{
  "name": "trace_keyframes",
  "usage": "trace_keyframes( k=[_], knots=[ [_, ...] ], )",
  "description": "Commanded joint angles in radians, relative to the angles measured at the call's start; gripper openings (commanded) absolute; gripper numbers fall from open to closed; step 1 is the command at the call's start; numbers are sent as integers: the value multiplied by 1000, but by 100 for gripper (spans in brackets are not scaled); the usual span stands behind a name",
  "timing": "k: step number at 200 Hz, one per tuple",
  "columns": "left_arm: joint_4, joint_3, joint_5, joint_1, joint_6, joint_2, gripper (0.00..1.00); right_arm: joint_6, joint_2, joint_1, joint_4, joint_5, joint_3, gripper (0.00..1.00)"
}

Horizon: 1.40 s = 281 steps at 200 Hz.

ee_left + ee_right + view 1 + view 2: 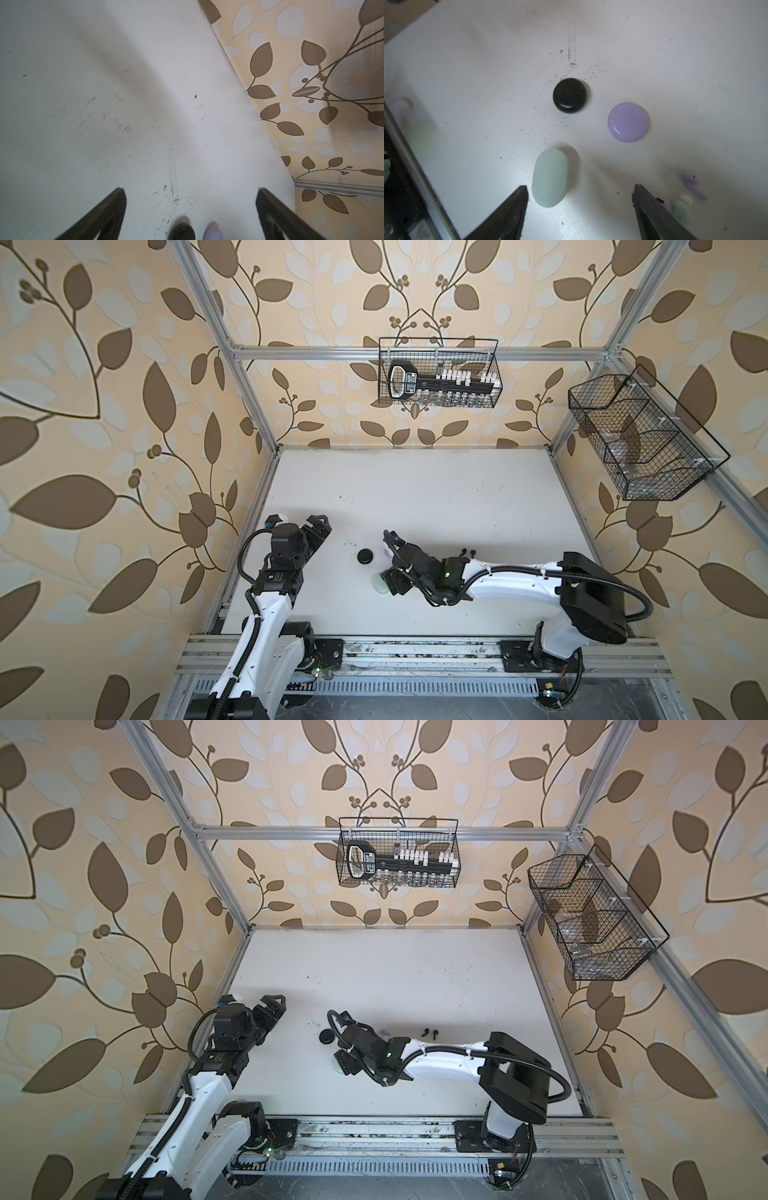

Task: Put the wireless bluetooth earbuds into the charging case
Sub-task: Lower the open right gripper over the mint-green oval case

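Three closed charging cases lie on the white table: a black round case [569, 95] [365, 556], a lavender round case [628, 122] and a mint oval case [550, 177] [379, 585]. My right gripper [580, 195] [390, 584] is open low over the table, and the mint case's near end sits just inside one finger, apart from it. Two lavender earbuds [693, 182] and a mint earbud [682, 209] lie outside the other finger. Two black earbuds [467, 551] lie beside the right arm. My left gripper [191, 193] [322, 526] is open and empty, away to the left.
The table [415, 489] ends at an aluminium frame rail [415, 166] near the right gripper. Two wire baskets hang on the walls, one at the back [438, 373] and one on the right [640, 435]. The left wrist view catches the black case [182, 231] and lavender case [213, 233] at its edge.
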Motion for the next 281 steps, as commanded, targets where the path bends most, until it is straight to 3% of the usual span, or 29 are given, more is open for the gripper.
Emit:
trace_keyframes(
  k=[1,65,94,125,142,175,281],
  knots=[
    [18,13,-52,6,6,3,99,16,26,3,-73,-4,31,81],
    [-43,66,-70,6,18,64,99,27,93,14,-110,-30,74,80],
    [-46,46,-110,7,22,18,99,63,117,-14,-145,7,82,59],
    [-47,42,-114,7,21,-1,99,89,140,-66,-140,-87,70,44],
    [-55,49,-119,6,22,-3,99,91,150,-54,-122,-122,69,44],
    [-82,54,-156,7,34,-16,99,78,171,0,-152,-73,109,44],
    [-88,58,-168,7,33,-18,99,77,243,50,-176,-78,182,44]
  ],
)
